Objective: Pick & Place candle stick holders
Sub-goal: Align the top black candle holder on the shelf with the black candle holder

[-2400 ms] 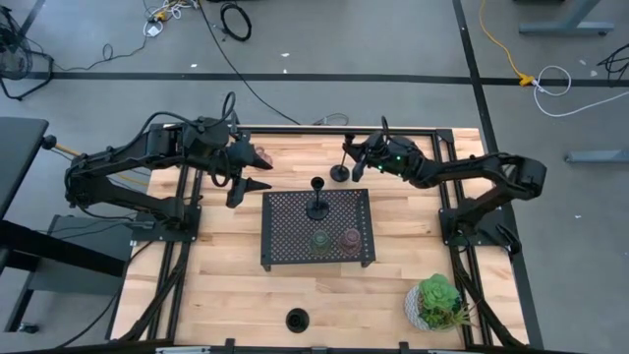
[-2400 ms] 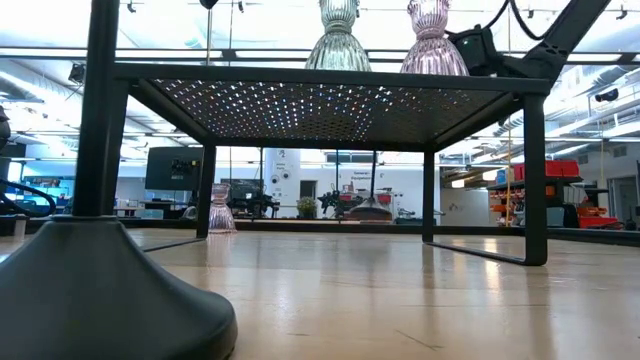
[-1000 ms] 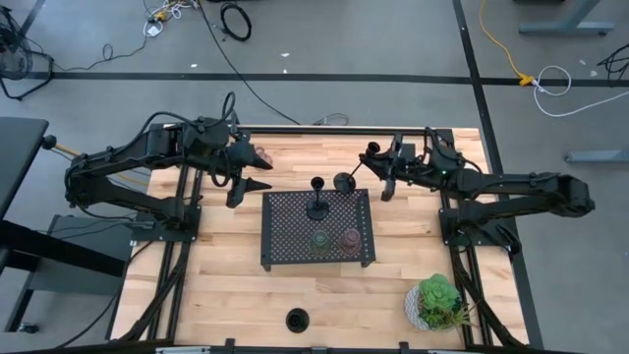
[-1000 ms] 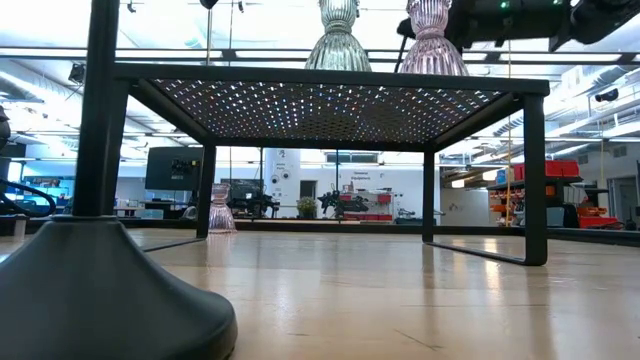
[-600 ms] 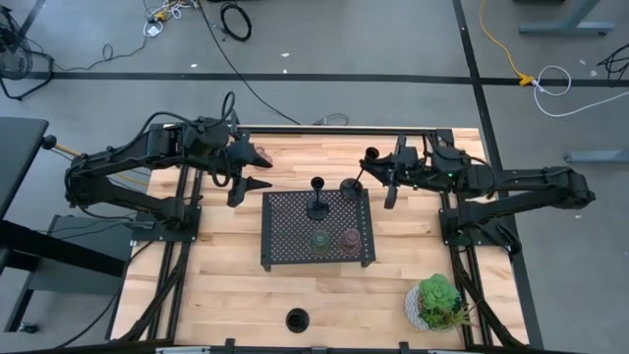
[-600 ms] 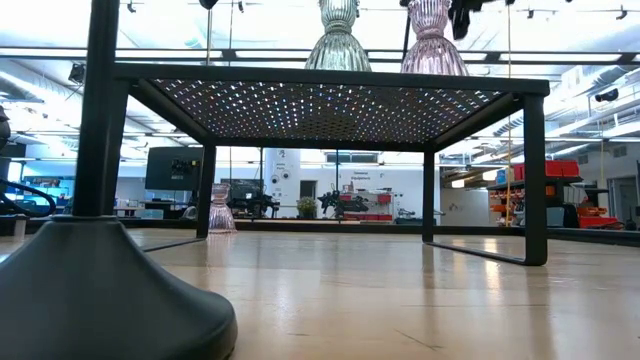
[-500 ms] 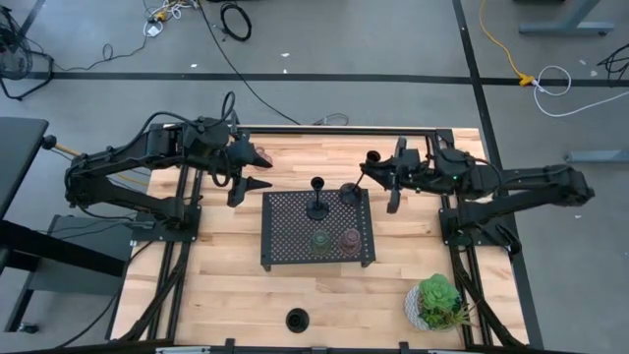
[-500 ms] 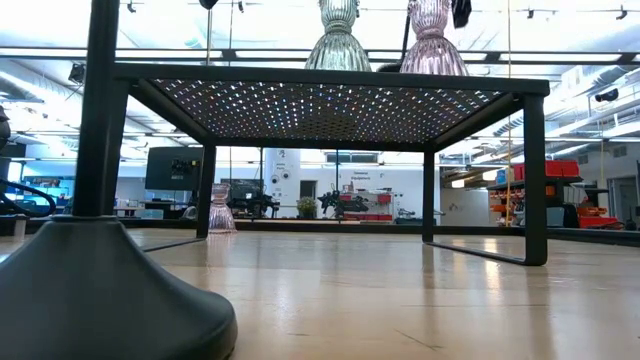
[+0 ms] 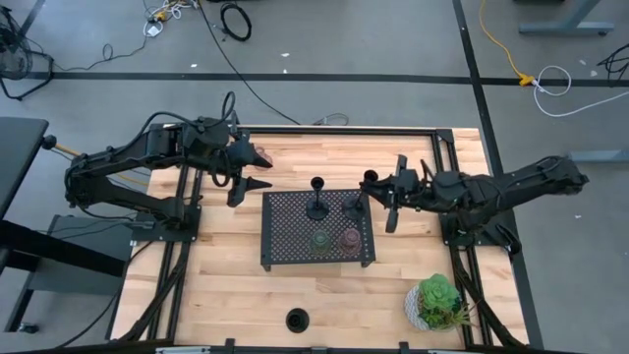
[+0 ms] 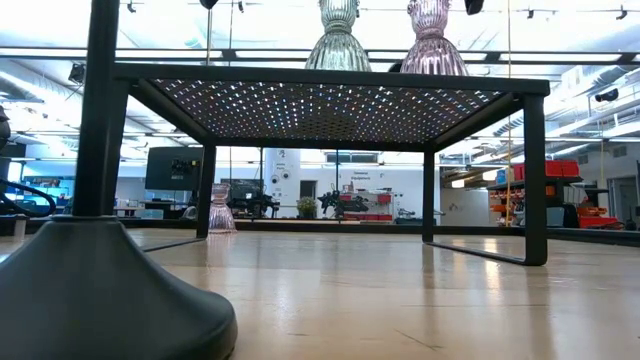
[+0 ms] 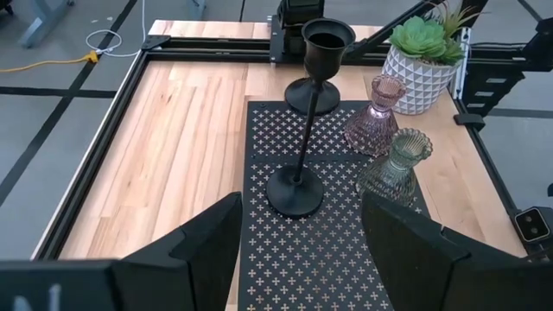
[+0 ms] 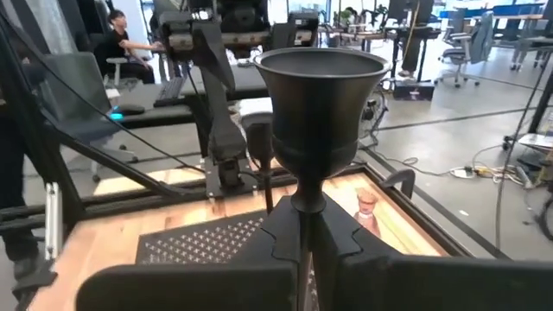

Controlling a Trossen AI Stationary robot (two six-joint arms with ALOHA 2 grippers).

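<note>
the right gripper (image 9: pixel 378 190) has its jaws pinched on the thin stem of a black candle holder (image 12: pixel 320 130), just under the cup, held over the right far part of the black perforated tray (image 9: pixel 285 241). three black holders show: this one, one upright on the tray (image 9: pixel 317 202), one alone at the bench's near edge (image 9: pixel 297 320). three glass ones: green (image 9: pixel 320 241) and pink (image 9: pixel 350 239) on the tray, another (image 9: pixel 265 157) far left on the bench beside the left gripper (image 9: pixel 254 172), whose jaws are spread, holding nothing.
</note>
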